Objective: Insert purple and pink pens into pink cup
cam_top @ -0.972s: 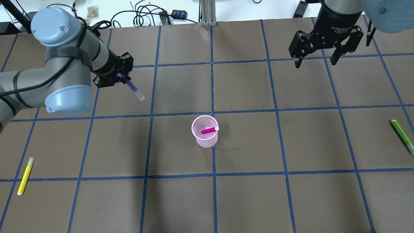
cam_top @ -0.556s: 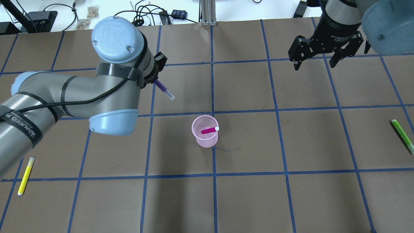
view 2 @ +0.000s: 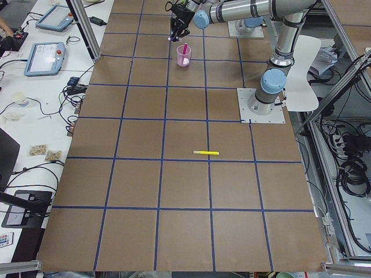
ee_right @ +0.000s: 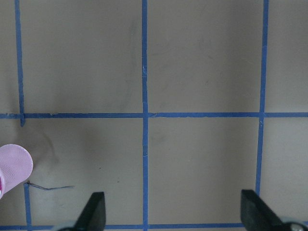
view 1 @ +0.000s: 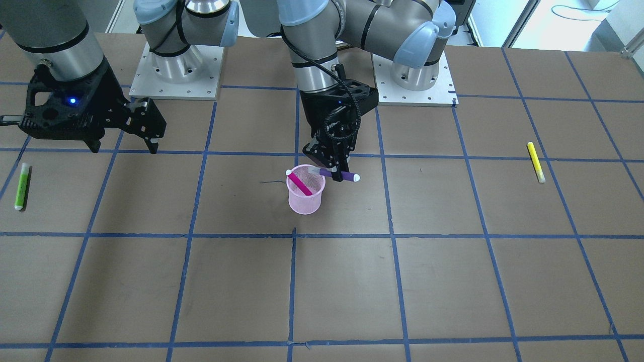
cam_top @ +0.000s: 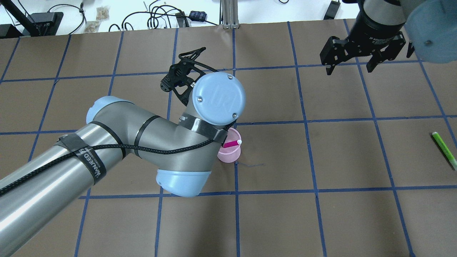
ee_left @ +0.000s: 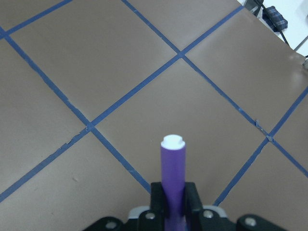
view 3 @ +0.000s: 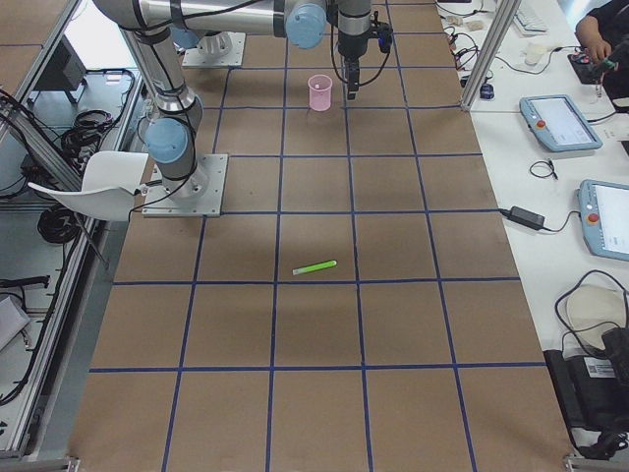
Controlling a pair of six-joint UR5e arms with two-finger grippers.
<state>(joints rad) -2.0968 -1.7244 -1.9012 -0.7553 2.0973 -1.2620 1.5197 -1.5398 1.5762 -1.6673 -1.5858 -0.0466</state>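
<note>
The pink mesh cup (view 1: 305, 197) stands mid-table with the pink pen (view 1: 300, 184) leaning inside it. My left gripper (view 1: 333, 164) is shut on the purple pen (view 1: 343, 175) and holds it nearly level well above the cup's rim, one end over the cup's mouth. The left wrist view shows the purple pen (ee_left: 173, 173) clamped between the fingers. In the overhead view my left wrist hides the gripper's fingers and the left part of the cup (cam_top: 231, 152); the pink pen (cam_top: 232, 143) shows. My right gripper (cam_top: 351, 65) is open and empty, far back right.
A yellow pen (view 1: 536, 162) lies on the table on my left side and a green pen (cam_top: 444, 150) on my right side, both far from the cup. The brown table (view 1: 453, 281) has a blue tape grid. Both arm bases (view 1: 176, 75) stand at the robot's edge.
My left arm has swung right and toward the cup with the purple pen, which now hangs over the cup's rim. The right gripper has barely moved and stays open.
</note>
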